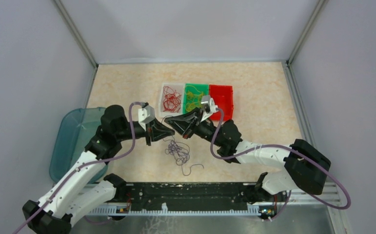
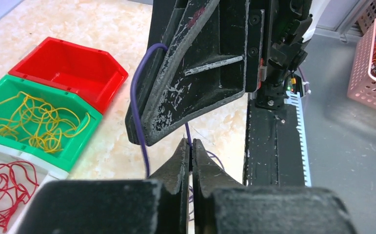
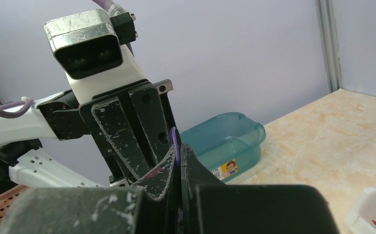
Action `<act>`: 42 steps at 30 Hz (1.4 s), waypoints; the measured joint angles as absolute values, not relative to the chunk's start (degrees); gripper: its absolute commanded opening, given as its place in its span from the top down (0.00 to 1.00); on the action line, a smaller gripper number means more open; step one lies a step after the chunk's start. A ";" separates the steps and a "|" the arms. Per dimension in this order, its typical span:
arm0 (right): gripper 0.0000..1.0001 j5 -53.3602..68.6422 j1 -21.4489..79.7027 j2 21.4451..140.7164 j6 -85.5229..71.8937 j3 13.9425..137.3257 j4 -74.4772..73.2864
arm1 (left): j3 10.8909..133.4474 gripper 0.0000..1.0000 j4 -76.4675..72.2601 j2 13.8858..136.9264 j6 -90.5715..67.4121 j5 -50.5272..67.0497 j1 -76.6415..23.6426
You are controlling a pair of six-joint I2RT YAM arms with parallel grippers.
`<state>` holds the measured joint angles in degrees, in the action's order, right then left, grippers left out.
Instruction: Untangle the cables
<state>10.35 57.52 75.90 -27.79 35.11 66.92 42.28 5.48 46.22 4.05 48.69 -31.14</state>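
Observation:
A loose tangle of dark purple cables (image 1: pixel 178 150) lies on the table between the arms. High above it the two grippers meet tip to tip. My left gripper (image 1: pixel 172 131) (image 2: pixel 191 142) is shut on a thin purple cable (image 2: pixel 136 97) that loops up past the other gripper's fingers (image 2: pixel 195 73). My right gripper (image 1: pixel 168 118) (image 3: pixel 179 150) is shut on a purple cable (image 3: pixel 174 139) too, a small loop showing at its tips. Red cables (image 1: pixel 170 99) lie in a white bin and yellow cables (image 1: pixel 194 99) in a green bin (image 2: pixel 81 139).
A red bin (image 1: pixel 222 100) stands to the right of the green one, nothing showing in it. A teal tub (image 1: pixel 71 141) sits at the table's left edge. A pink basket (image 2: pixel 366 63) holding more wires stands off the table. A black rail (image 1: pixel 186 192) runs along the near edge.

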 measured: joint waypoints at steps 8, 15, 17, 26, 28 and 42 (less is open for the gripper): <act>0.35 10.55 57.49 75.83 -28.91 36.56 66.65 | 43.94 1.00 8.71 48.05 5.87 50.06 -31.14; 0.35 10.33 52.73 68.34 -29.39 29.06 64.99 | 53.12 1.00 14.31 49.50 9.26 51.81 -31.14; 0.35 10.22 52.21 65.80 -28.60 27.49 63.53 | 54.59 1.00 15.38 49.47 9.80 52.27 -31.14; 0.42 16.01 52.21 65.49 -27.22 24.32 62.19 | 59.68 1.00 18.57 50.50 11.00 53.23 -31.14; 0.43 17.96 52.21 67.11 -27.22 24.45 62.52 | 60.64 1.00 18.57 50.81 11.00 53.21 -31.14; 0.56 26.85 52.86 75.81 -29.74 30.57 69.93 | 62.19 1.00 18.48 51.44 9.61 53.45 -31.14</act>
<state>26.85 52.86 75.81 -29.74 30.57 69.93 62.19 18.48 51.44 9.61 53.45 -31.14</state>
